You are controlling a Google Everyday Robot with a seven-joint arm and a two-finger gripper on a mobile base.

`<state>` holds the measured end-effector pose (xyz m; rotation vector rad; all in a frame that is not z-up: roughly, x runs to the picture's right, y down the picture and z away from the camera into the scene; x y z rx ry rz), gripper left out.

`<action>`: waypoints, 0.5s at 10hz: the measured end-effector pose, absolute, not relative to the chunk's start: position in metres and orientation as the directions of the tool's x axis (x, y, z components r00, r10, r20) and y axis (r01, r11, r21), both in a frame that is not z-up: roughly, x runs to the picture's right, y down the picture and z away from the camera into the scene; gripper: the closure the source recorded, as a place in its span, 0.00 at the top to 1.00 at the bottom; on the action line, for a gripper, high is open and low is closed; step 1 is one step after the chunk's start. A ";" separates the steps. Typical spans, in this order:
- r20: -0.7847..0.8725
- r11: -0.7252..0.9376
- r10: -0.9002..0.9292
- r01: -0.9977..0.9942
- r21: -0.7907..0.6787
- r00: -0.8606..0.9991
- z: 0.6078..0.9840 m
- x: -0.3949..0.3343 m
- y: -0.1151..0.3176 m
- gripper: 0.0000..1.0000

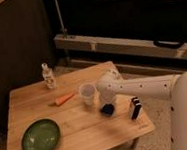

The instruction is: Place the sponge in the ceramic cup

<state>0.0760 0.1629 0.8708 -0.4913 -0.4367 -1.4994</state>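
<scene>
Your white arm (pixel 143 88) is reaching in from three o'clock, wrist bending downward, gripper (pixel 106 103) pointing onto small flat navy-blue sponge (pixel 109 110), sitting at four o'clock of pale ceramic cup (pixel 87 92), grip state you cannot tell.

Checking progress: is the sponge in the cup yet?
Out. The sponge lies on the table beside the ceramic cup, under the gripper.

Nothing written can be read anywhere, not even on the small clear bottle (pixel 48 76) toward the upper left of the tabletop (pixel 68 140). The end effector (pixel 106 105) is down at the sponge (pixel 108 110), centre frame, just right of the ceramic cup (pixel 87 93).
</scene>
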 end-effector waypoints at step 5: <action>0.580 -0.043 -0.814 0.995 -0.091 0.018 0.879 0.072 0.173 0.00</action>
